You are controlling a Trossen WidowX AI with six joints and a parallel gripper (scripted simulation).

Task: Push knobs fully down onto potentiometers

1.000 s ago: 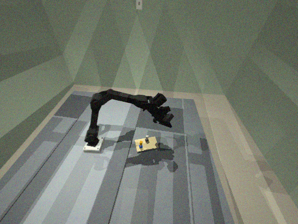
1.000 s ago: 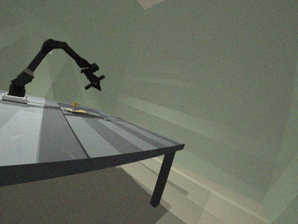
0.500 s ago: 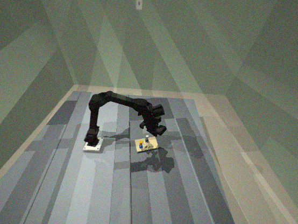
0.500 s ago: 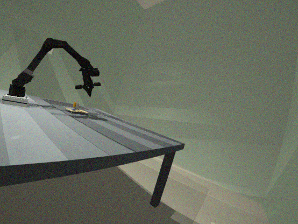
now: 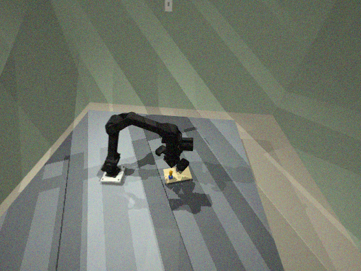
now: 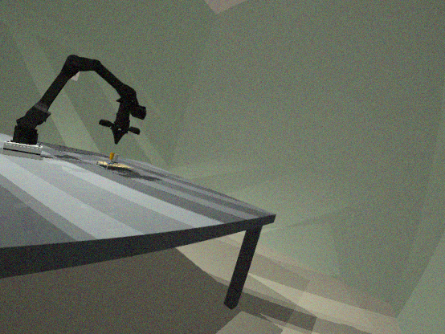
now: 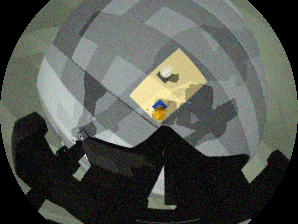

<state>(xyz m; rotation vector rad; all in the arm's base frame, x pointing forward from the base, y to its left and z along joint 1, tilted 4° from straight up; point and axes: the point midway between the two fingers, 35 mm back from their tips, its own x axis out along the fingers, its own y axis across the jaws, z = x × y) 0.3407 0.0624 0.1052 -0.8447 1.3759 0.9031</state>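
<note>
The circuit board [image 5: 186, 176] [image 7: 192, 76] is a pale yellow plate on the table. An orange knob [image 5: 171, 172] [image 6: 112, 156] [image 7: 159, 114] stands on a blue potentiometer [image 5: 170, 177] [image 7: 159, 104] near one end of the board. A whitish-grey knob [image 7: 166, 72] stands farther along the board in the wrist view, on a dark potentiometer; in the top view the gripper hides it. How far each knob sits down its shaft is too small to tell. My gripper [image 6: 116, 142] [image 7: 164, 128] is shut and empty, pointing down above the board, clear of both knobs.
The arm's white base plate [image 5: 107, 180] [image 6: 24, 148] is on the table, to the left of the board in the top and exterior views. The arm arches over from it. Shadows of the arm and gripper fall across the board and table. The table edge [image 6: 140, 245] runs across the exterior view.
</note>
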